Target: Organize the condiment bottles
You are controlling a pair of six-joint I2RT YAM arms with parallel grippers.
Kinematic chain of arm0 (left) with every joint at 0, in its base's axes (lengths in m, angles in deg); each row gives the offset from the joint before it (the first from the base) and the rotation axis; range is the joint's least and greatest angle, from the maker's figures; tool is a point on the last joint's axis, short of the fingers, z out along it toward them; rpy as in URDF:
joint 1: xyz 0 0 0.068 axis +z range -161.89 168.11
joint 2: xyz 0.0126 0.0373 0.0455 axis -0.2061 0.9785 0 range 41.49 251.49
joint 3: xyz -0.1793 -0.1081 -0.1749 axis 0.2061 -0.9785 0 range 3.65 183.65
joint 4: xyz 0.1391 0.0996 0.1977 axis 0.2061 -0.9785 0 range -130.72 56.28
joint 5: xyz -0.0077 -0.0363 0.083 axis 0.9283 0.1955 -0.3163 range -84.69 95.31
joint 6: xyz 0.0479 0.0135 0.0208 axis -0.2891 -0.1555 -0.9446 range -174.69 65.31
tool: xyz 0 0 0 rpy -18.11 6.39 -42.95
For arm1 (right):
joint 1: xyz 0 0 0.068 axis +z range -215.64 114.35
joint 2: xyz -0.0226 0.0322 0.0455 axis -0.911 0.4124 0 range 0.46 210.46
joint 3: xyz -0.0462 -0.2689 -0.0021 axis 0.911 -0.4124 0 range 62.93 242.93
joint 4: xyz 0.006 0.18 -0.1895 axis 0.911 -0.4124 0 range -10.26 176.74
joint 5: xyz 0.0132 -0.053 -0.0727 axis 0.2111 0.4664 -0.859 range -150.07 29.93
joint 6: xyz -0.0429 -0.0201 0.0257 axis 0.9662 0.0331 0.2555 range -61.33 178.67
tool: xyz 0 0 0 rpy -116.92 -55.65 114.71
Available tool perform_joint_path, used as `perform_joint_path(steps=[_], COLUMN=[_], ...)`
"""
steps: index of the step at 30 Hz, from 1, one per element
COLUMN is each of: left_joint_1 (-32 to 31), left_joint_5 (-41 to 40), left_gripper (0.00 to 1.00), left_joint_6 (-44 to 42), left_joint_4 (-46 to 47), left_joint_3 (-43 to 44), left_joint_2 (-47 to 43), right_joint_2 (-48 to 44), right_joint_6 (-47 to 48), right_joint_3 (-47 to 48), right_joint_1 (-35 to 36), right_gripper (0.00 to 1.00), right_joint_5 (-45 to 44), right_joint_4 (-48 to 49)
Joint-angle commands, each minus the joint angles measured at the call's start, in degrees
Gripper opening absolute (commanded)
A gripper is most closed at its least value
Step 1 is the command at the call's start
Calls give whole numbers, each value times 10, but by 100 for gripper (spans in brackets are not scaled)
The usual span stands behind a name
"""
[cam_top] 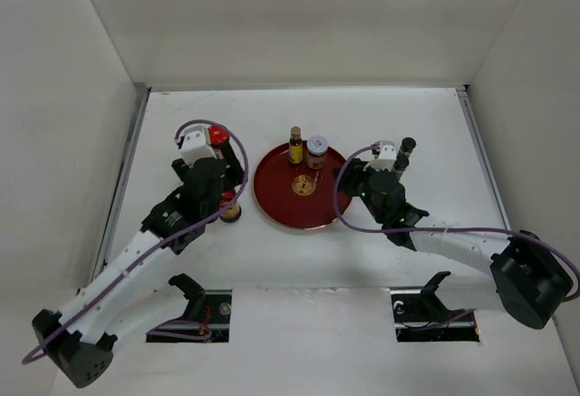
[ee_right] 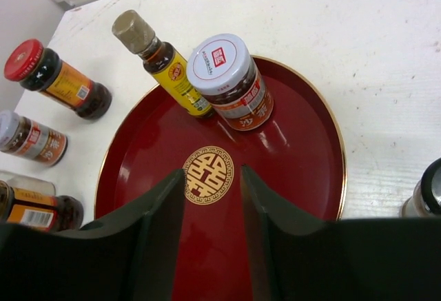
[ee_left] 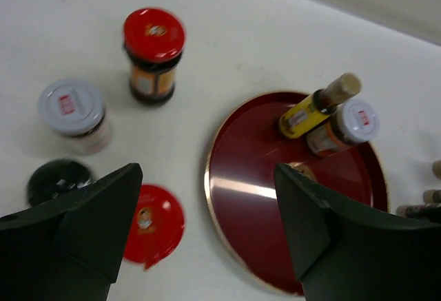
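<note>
A dark red round tray holds a slim yellow-labelled bottle and a white-capped jar, both at its far side. My left gripper is open and empty above the table at the tray's left rim. Near it stand a red-capped jar, a silver-capped jar, a black cap and another red cap. My right gripper is open and empty above the tray's right rim. A black-capped bottle stands right of the tray.
The table is boxed in by white walls at the left, back and right. Slim bottle tops show at the right edge of the left wrist view. Both arms reach in towards the tray from either side.
</note>
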Motion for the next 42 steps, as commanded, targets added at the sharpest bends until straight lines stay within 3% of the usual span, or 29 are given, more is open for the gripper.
perform_joint_path(steps=[1,5,10,21,34,41,42], left_joint_1=[19,29,25,18,31,20,18], left_joint_5=[-12,29,46,54,39,5,-2], left_gripper=[78,78,80,83,67,66,61], left_joint_6=[67,77,61,24,19,13,13], left_joint_4=[-190,-226,-173,-58,-14,1,5], left_joint_3=[-24,-48,-82,-97,-106,-114,-115], left_joint_2=[-67,-81,-55,35,81,105,106], right_joint_2=[9,15,15,20,32,33,33], right_joint_6=[-1,-2,3,8,7,6,7], right_joint_3=[20,20,23,28,29,31,31], right_joint_1=[2,3,3,11,11,11,11], right_gripper=[50,74,85,89,89,89,89], right_joint_5=[1,1,3,8,8,8,8], right_joint_4=[26,30,29,25,26,23,23])
